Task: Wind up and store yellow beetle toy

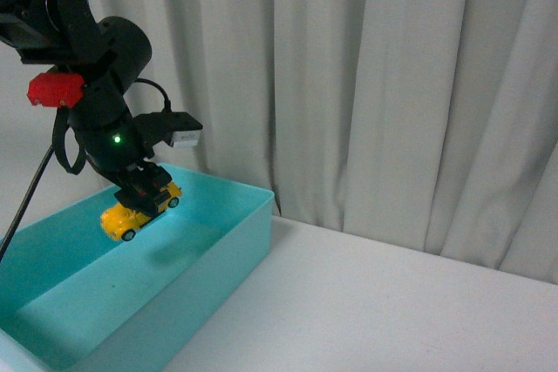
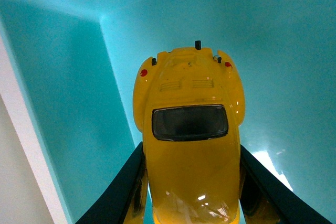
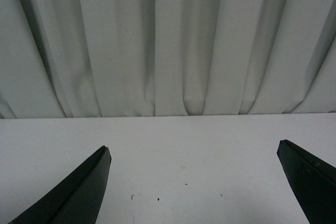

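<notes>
Yellow beetle toy is hanging tilted just above the floor of the teal bin, with your left claw pinching its flanks and its long axis pointing straight out, tail first. Your right claw is gaping empty over the bench.

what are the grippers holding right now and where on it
The left gripper holds the yellow beetle toy by its two sides, over the teal bin. The right gripper is open and empty.
</notes>
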Robot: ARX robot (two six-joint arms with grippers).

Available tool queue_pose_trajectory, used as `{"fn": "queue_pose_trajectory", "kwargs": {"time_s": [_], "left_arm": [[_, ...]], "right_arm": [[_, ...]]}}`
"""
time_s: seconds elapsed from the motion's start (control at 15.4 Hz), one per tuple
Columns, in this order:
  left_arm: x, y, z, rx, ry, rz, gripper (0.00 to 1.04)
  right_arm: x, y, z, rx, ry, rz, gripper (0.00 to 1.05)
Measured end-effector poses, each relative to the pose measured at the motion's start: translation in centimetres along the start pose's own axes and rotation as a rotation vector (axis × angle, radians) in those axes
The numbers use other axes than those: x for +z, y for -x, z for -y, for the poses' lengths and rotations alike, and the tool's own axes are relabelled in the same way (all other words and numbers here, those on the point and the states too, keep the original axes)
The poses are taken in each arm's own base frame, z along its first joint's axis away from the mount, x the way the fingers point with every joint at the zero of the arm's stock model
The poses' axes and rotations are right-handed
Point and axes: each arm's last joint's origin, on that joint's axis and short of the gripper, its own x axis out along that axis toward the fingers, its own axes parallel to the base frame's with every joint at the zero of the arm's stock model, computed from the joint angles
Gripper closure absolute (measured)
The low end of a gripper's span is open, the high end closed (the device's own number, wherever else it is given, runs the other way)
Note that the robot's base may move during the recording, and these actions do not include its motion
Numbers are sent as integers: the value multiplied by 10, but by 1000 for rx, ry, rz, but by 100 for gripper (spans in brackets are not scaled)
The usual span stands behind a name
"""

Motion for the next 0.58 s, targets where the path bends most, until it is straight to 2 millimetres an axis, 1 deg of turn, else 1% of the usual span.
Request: {"fn": "queue_pose_trajectory", "kwargs": {"time_s": [0.19, 0.32, 0.45, 0.58], "left_arm": [[-10, -22, -2, 2, 21, -29, 63], [-12, -43, 10, -42, 2, -46, 63], [-9, -55, 19, -51, -21, -62, 63], [-12, -64, 22, -51, -26, -91, 63]], "right_arm": [[0, 0, 0, 0, 0, 0, 7], [0, 0, 0, 0, 0, 0, 7], [0, 0, 0, 0, 0, 0, 7], [0, 0, 0, 0, 0, 0, 7]]}}
